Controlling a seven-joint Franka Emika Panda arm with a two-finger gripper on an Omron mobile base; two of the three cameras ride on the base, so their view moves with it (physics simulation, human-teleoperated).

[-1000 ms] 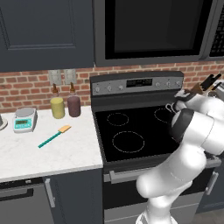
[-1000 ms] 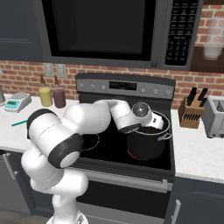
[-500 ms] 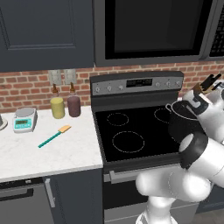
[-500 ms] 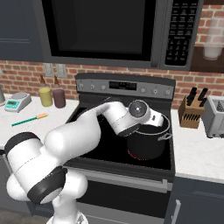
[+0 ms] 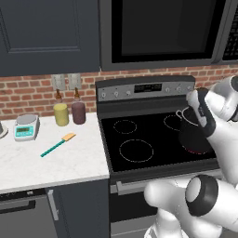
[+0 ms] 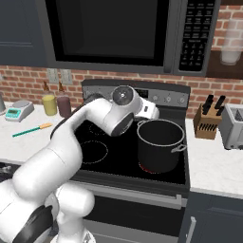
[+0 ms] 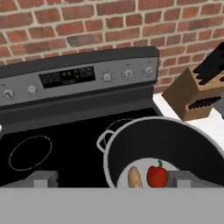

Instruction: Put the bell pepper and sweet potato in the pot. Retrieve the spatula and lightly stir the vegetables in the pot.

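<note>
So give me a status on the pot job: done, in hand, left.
Done: the bell pepper and sweet potato lie side by side in the pot on the stove. In hand: nothing; the gripper is open above the pot. Left: the spatula lies on the counter left of the stove, so fetching it and stirring remain.

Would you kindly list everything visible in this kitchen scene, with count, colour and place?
pot: one, dark grey, front right burner
bell pepper: one, red, inside the pot
sweet potato: one, brown, inside the pot beside the pepper
spatula: one, teal handle with tan head, counter left of stove
canisters: two, yellow and maroon, against the brick wall
scale: one, teal-faced, left counter
knife block: one, wooden, right counter
toaster: one, grey, far right
stove: one, black top
microwave: one, above the stove
gripper: one, open, above the pot
</note>
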